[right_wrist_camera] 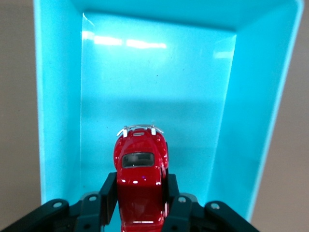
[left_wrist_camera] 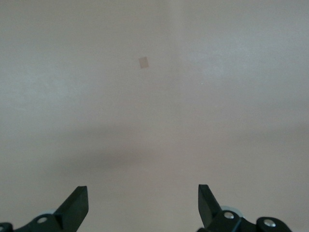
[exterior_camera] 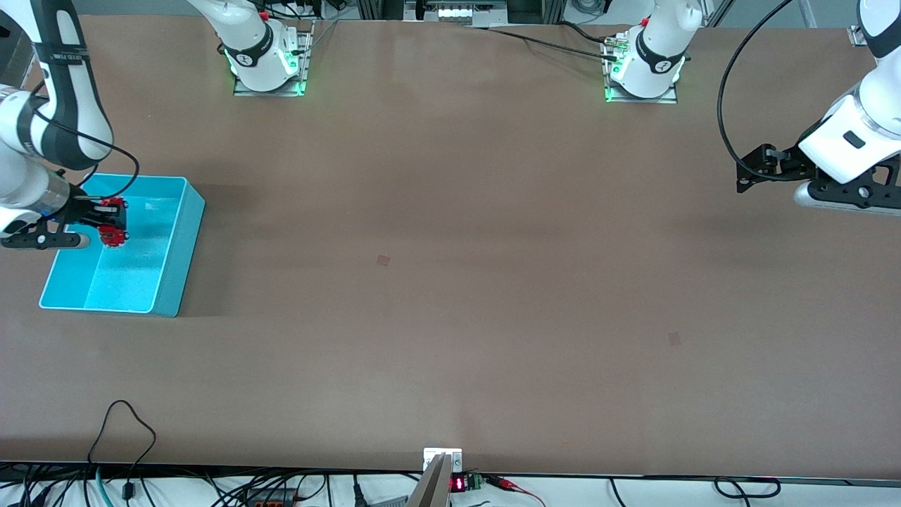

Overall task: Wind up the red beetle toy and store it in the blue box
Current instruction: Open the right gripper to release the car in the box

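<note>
One beetle (exterior_camera: 111, 222), one box (exterior_camera: 179, 246), two grippers. The right gripper (exterior_camera: 105, 222) hangs over the box, toward its 12 o'clock end in the front view, its two fingers (right_wrist_camera: 108, 193) pinching the red beetle by its sides; the toy is held above the box floor. The box sits at the right arm's end of the table (exterior_camera: 450, 282). The left arm waits; the left gripper (left_wrist_camera: 143, 205), fingers spread, hovers over bare table at its own end.
</note>
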### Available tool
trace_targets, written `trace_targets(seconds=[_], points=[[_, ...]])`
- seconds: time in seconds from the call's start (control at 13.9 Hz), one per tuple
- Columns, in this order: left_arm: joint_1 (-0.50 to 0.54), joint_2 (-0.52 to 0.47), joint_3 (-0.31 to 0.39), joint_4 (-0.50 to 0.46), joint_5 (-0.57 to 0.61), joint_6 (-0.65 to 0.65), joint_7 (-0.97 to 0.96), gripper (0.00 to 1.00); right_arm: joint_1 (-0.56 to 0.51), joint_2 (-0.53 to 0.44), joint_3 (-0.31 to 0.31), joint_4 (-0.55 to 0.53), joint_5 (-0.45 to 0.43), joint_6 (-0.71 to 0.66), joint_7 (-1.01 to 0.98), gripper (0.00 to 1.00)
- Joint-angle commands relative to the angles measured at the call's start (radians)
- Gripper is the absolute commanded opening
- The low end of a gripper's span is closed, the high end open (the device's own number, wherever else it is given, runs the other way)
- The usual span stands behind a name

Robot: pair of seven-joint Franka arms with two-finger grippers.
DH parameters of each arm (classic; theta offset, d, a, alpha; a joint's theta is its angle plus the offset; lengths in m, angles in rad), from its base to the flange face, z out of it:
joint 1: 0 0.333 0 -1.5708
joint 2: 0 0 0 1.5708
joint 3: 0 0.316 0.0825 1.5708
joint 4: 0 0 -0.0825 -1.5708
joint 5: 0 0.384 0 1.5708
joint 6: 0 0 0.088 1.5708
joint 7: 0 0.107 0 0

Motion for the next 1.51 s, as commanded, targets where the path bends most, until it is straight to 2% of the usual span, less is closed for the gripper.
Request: trace_targets(seconds=[0.0,0.36,0.72,0.79,0.86,1.0,1.22,1.44], points=[[-0.001,0.016,-0.003,0.035,-0.004,-0.018,0.021,1.0,-0.006,0.008,-0.009,-0.08,0.025,0.102,0.012,0.0],[-0.001,0.016,-0.003,0.036,-0.002,-0.015,0.025,1.0,-0.017,0.09,-0.009,-0.089,0.051,0.122,0.045,0.0],[-0.002,0.016,-0.003,0.036,-0.001,-0.015,0.025,1.0,-0.027,0.13,-0.012,-0.087,0.051,0.139,0.045,0.01],[-0.005,0.016,-0.003,0.036,-0.001,-0.014,0.024,1.0,-0.029,0.13,-0.015,-0.087,0.051,0.139,0.045,0.06],[-0.01,0.017,-0.003,0.036,-0.002,-0.014,0.019,1.0,-0.029,0.132,-0.015,-0.087,0.051,0.141,0.045,0.19],[-0.011,0.022,-0.006,0.038,-0.002,-0.014,0.019,1.0,-0.029,0.138,-0.015,-0.087,0.051,0.141,0.032,0.56],[-0.01,0.031,-0.006,0.067,-0.001,-0.018,0.022,1.0,-0.029,0.137,-0.015,-0.086,0.051,0.139,0.034,1.0],[-0.008,0.04,-0.004,0.076,-0.001,-0.018,0.022,1.0,-0.026,0.088,-0.015,-0.078,0.051,0.127,0.031,1.0]])
